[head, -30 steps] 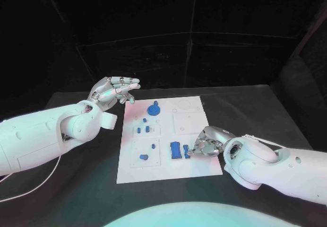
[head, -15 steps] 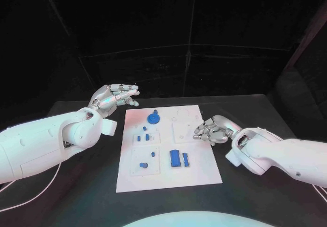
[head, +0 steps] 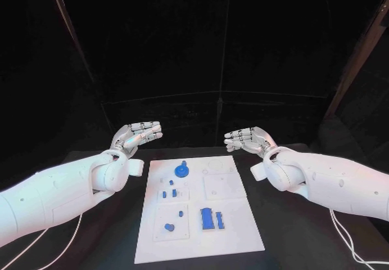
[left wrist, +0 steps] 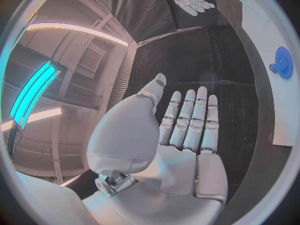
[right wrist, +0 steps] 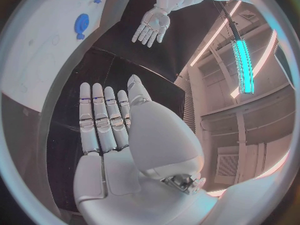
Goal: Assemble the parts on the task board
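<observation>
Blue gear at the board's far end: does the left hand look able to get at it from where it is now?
Probably yes. The left hand is open, holds nothing, and hangs above the table just beyond the board. Nothing lies between it and the gear.

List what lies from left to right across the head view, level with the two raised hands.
Left arm → left hand, open and raised → far end of the task board, lower down between them → right hand, open and raised → right arm.
</observation>
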`<state>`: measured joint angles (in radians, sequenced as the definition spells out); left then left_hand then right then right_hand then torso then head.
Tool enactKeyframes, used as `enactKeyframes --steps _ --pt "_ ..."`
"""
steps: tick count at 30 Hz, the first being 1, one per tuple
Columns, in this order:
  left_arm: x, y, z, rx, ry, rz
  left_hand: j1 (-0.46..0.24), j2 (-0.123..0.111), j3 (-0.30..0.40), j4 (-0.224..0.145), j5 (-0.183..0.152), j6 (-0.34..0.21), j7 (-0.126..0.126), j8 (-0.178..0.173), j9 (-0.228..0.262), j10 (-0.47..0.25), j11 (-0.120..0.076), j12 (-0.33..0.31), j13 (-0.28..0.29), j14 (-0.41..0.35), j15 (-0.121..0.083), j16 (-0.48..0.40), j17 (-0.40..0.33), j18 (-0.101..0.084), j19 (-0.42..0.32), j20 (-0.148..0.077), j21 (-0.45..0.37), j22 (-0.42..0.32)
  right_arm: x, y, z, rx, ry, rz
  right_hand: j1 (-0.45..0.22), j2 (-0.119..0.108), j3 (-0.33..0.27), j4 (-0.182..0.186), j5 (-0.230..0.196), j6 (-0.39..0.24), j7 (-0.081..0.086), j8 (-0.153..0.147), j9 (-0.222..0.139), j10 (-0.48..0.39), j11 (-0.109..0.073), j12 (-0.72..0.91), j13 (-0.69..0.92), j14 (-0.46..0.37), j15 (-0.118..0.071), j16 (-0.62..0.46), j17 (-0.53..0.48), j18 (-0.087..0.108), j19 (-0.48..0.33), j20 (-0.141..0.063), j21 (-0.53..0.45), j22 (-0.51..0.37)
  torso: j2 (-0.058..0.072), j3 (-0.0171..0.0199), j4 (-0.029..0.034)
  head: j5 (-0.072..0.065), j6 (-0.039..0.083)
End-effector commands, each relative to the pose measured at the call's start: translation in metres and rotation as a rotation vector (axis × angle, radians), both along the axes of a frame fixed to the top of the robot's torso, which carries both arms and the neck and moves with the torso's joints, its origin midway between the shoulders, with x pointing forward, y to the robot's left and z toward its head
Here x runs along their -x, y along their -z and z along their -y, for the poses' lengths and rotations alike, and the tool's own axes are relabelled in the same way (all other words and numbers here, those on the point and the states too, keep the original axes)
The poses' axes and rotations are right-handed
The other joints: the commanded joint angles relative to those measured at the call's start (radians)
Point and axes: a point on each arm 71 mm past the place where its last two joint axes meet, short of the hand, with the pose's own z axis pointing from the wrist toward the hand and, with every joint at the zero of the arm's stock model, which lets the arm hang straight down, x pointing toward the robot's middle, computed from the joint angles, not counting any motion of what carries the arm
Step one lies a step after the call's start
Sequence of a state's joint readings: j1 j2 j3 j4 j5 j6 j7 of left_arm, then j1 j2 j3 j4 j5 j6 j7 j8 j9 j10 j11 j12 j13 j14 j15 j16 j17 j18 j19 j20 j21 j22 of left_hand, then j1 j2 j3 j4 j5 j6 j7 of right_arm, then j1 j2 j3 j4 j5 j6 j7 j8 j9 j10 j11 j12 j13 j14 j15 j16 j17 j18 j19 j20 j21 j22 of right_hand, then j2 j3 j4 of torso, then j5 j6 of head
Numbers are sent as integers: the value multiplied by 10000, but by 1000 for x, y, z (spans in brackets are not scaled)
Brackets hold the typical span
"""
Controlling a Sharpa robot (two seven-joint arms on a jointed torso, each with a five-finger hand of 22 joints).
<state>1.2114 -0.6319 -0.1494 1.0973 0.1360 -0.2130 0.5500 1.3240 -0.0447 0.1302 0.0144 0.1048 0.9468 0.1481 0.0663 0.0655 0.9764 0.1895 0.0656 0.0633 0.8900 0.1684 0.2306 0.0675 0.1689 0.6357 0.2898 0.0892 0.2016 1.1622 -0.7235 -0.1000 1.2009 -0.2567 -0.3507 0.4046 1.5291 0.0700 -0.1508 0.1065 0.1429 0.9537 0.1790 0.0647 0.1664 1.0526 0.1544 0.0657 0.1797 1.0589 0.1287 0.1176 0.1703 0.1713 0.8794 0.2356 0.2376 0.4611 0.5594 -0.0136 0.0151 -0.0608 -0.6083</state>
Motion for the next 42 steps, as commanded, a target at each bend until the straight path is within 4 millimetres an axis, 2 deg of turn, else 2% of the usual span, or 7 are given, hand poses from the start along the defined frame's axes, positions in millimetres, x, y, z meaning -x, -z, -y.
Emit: enactKeyframes --steps 1,3,18,19,20,24,42 --pt "-5 -1 -3 154 -791 219 47 152 -246 22 32 -58 72 -26 -5 -180 -49 -55 -12 20 -31 -406 -15 140 -122 3 -67 -175 -7 -3 -1 -1218 -137 240 -245 73 34 -257 34 13 40 -14 -316 76 -3 -8 -555 225 8 -334 -456 138 344 4 -444 -491 -74 10 30 -42 147" --pt "-4 1 2 12 -211 24 -3927 447 -563 -144 -315 -2866 -419 -663 -655 -3025 -620 -656 -633 -2670 -505 -980 -675 -507 -1975 -862 -892 -724 -7 0 0 -287 96 70 -4731 -700 480 -1065 -429 -2861 -537 -647 -725 -3144 -457 -657 -932 -3016 -381 -1176 -834 -515 -2393 -705 -1028 -1732 -34 -2 2 -26 101" --pt "37 10 23 -561 -977 -341 -7899 447 -1302 -144 -1048 -5688 -1481 -663 -655 -5928 -1160 -656 -633 -5324 -1684 -1563 -675 -844 -3843 -1734 -892 -1282 30 -1 -32 -1584 1296 15 -9157 -700 1508 -1065 -1429 -5629 -1039 -647 -1664 -6184 -1544 -657 -1797 -6140 -1287 -1176 -1703 -803 -5022 -1391 -1622 -2968 -152 136 -150 607 83" --pt "43 10 25 -630 -1075 -366 -8183 447 -1302 -144 -1048 -5891 -1481 -663 -655 -6134 -1895 -656 -633 -5514 -1684 -2306 -675 -881 -3978 -1796 -892 -2016 37 -2 -37 -1763 1500 -34 -9430 -700 1508 -1065 -1429 -5806 -1071 -647 -1664 -6378 -1544 -657 -1797 -6344 -1287 -1176 -1703 -903 -5191 -1435 -1653 -3041 -152 136 -151 608 83" --pt "48 9 27 -695 -1170 -386 -8381 447 -1302 -144 -1048 -6031 -1481 -663 -655 -6276 -1895 -656 -633 -5648 -1684 -2306 -675 -881 -4073 -1839 -892 -2016 41 -3 -40 -1864 1622 -68 -9654 -700 1508 -1065 -1429 -5948 -1790 -647 -1664 -6539 -1544 -657 -1797 -6506 -1287 -1176 -1703 -903 -5327 -1470 -2376 -3101 -152 136 -151 608 83" --pt "66 7 34 -913 -1508 -428 -9055 447 -1302 -144 -1048 -6507 -1481 -663 -655 -6762 -1895 -656 -633 -6097 -1684 -2306 -675 -1689 -4386 -1985 -892 -2016 55 -5 -48 -2164 2014 -205 -10438 -700 1508 -1065 -1429 -6449 -1790 -647 -1664 -7091 -1544 -657 -1797 -7072 -1287 -1176 -1703 -966 -5805 -1596 -2376 -3311 -152 136 -151 608 83" --pt "88 2 41 -1148 -1918 -425 -11293 447 -1302 -144 -1048 -8096 -1481 -663 -655 -8368 -1895 -656 -633 -7599 -1684 -2306 -675 -1689 -5441 -2898 -892 -2016 66 -8 -54 -2356 2300 -329 -12969 -700 1508 -1065 -1429 -8061 -1790 -647 -1664 -8880 -1544 -657 -1797 -8904 -1287 -1176 -1703 -1713 -7359 -2356 -2376 -4611 -152 136 -151 608 83"
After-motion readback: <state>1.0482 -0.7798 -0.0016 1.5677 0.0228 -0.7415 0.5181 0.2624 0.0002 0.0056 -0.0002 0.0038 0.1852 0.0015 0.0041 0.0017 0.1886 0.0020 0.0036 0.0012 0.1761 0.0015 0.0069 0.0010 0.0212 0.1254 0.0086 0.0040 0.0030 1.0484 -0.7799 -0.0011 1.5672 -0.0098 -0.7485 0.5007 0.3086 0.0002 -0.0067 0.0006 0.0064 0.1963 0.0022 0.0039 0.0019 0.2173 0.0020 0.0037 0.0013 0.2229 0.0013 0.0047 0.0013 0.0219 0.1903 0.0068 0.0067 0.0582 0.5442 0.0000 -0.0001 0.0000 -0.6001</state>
